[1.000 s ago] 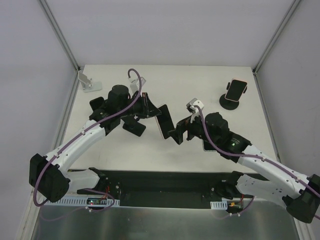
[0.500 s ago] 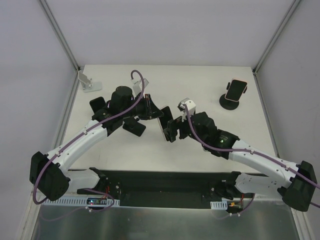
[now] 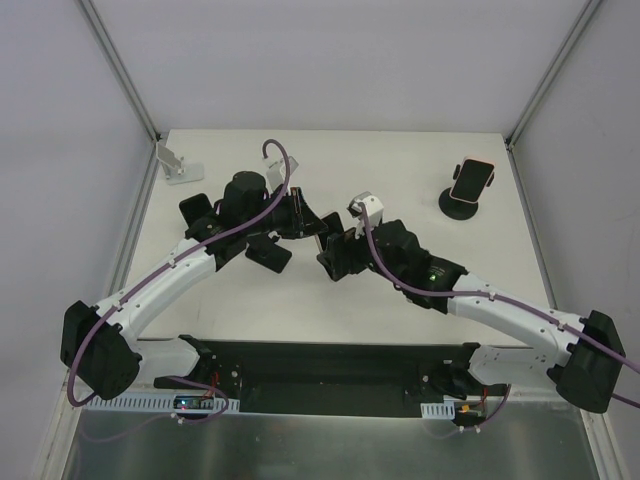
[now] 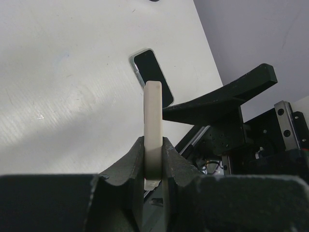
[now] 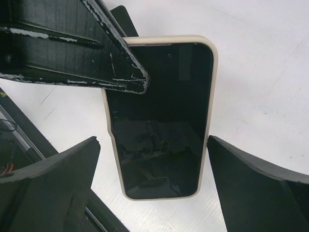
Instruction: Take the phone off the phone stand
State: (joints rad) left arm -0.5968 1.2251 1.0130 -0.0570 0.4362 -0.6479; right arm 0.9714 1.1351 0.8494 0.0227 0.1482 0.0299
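Three phones: a cream one held in the air, a pink one on a stand, and a dark one lying on the table (image 3: 400,160).
Cream phone (image 5: 161,125): it's mid-table, up off the surface, right where the two arms meet. The left wrist cam sees it edge-on, and the right wrist cam sees its dark screen full on.
Left arm (image 3: 170,270): comes in from the left and ends at the phone.
Left jaws: pinching the cream phone across its front and back, with one finger (image 4: 133,159) on each face, near one end. From the right wrist cam, one of those fingers crosses the top-left corner of the screen.
Right arm (image 3: 500,305): comes in from the right, with its wrist just beside the left one.
Right jaws: spread wide, one finger (image 5: 53,188) by each long edge of the cream phone. The tips are close to the case, but there looks to be a sliver of gap only on the left side in the right wrist cam.
Pink phone (image 3: 471,178): propped on the black stand (image 3: 458,206) at the far right of the table, well apart from both arms.
Dark phone (image 4: 152,77): flat on the table, screen up, past the cream phone in the left wrist cam. Can't pick it out from the top cam.
White stand (image 3: 178,165): far-left corner of the table, with a black object just in front of it.
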